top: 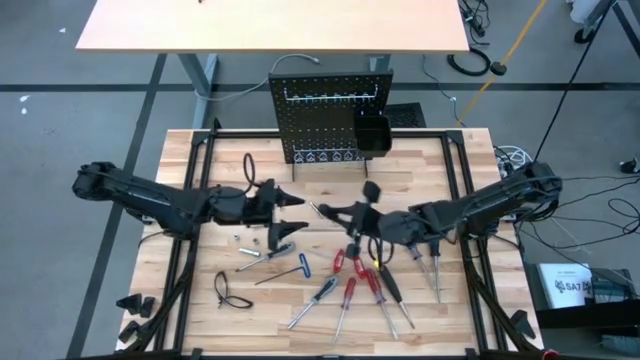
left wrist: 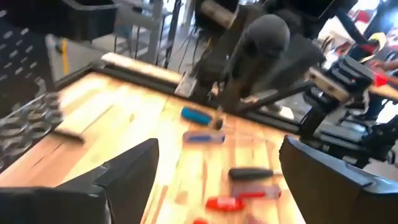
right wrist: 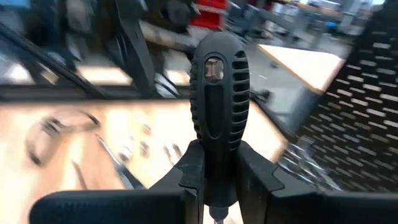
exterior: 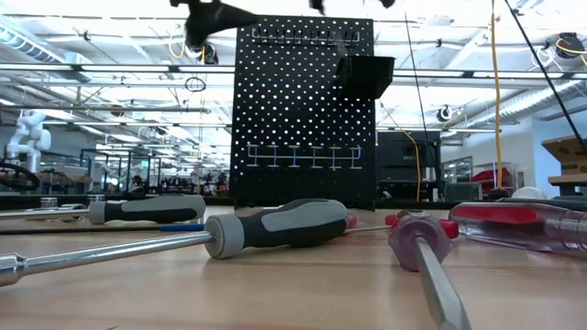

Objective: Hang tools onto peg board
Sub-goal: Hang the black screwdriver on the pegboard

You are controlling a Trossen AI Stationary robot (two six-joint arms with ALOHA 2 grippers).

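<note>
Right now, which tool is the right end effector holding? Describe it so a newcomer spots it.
Start at the black perforated peg board at the table's far edge. Just in front of it, above mid-table, the right end effector clamps a black ribbed-handle screwdriver. Unlike the red, blue and black-handled tools lying flat, it is lifted off the wood.

The light comes from above, cool and even, from long ceiling strips that show bright past the peg board [exterior: 303, 110] in the low view. On the table [top: 200, 300] the shadows are soft and short. From overhead everything is evenly lit and fairly sharp, with no glare on the wood. Down at table height the nearest tools [exterior: 275, 229] go soft (the close shafts most of all), while the board stays crisp against a washed-out ceiling. Both wrist views are smeared with motion blur: the left one streaks the table and the far arm; the right one keeps only the black handle [right wrist: 217, 93] sharp, all behind it melting.
</note>
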